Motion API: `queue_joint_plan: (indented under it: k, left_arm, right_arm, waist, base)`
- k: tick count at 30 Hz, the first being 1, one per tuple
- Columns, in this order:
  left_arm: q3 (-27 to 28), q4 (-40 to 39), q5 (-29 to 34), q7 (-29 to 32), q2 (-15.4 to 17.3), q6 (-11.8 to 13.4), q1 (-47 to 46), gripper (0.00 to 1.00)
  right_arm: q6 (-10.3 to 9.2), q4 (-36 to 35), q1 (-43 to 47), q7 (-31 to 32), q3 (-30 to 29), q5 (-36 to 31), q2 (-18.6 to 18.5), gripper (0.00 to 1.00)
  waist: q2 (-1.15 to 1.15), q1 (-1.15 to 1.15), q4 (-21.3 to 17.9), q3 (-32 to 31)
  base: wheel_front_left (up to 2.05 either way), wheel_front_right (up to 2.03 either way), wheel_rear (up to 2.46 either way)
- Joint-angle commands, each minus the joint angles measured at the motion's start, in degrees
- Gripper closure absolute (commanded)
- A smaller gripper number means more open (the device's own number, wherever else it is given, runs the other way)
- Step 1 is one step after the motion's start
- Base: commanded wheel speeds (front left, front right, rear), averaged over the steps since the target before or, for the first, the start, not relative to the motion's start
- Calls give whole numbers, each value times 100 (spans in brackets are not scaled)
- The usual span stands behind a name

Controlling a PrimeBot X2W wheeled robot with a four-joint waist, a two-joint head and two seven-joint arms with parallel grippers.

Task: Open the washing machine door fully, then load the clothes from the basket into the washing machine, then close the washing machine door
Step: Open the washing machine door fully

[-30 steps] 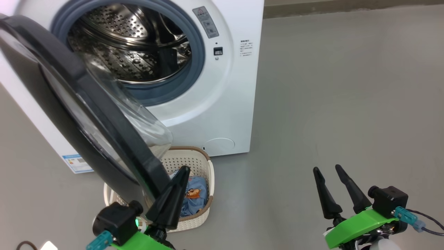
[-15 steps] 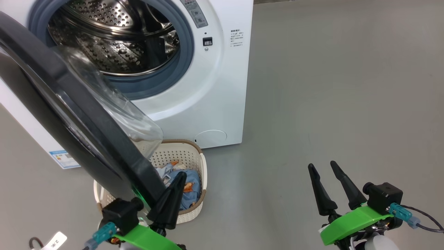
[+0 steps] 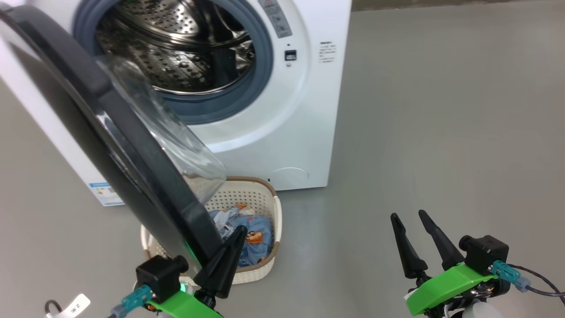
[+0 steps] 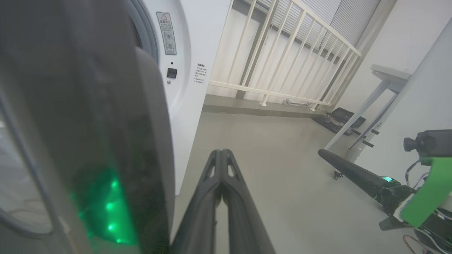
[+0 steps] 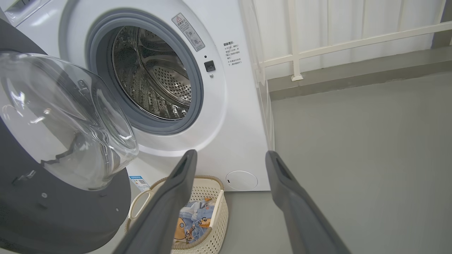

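Two grippers are seen at btm: left gripper (image 3: 239,230) is closed, just beside lower edge of the washing machine door (image 3: 110,132) (partly open, left of frame); right gripper (image 3: 407,215) is opened wide, lower right. The clothes (image 3: 252,236) are lying in the basket (image 3: 265,194), btm centre.

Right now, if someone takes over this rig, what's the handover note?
Left gripper: shut, empty, at the free edge of the washing machine door; contact unclear.
Right gripper: open, empty, off to the right.
Door partly open, overhanging the basket in front of the washing machine; clothes in the basket, drum looks empty.
Done: door swung partway.
Left: open it fully, load clothes, close door.
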Motion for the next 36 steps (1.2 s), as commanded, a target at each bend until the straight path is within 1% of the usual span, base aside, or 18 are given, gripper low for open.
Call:
queue_joint_plan:
  k: [1, 12, 18, 31, 36]
  left_arm:
    - [352, -36, -91, -84, 192, 92, -180, 100]
    - [382, -186, -117, -14, 357, 214, 87, 100]
    - [408, -279, -145, 30, 422, 266, 169, 100]
    - [581, -479, -185, 165, 636, 508, 325, 100]
    - [740, -577, -221, 215, 797, 609, 371, 100]
  right_arm:
    - [9, -91, -171, -70, 154, 27, 6, 0]
    - [9, 11, -122, -70, 179, 110, 9, 0]
    - [9, 65, -124, -70, 194, 130, 9, 0]
    - [9, 83, -103, -70, 155, 165, 41, 0]
    - [9, 61, -99, -70, 112, 162, 72, 0]
  waist:
    - [0, 0, 200, -93]
    - [0, 0, 714, -219]
    - [0, 0, 897, -258]
    - [0, 0, 1346, -297]
    - [0, 0, 1551, -288]
  base:
    - [0, 0, 0]
    - [0, 0, 0]
    - [0, 0, 0]
    - [0, 0, 0]
    - [0, 0, 0]
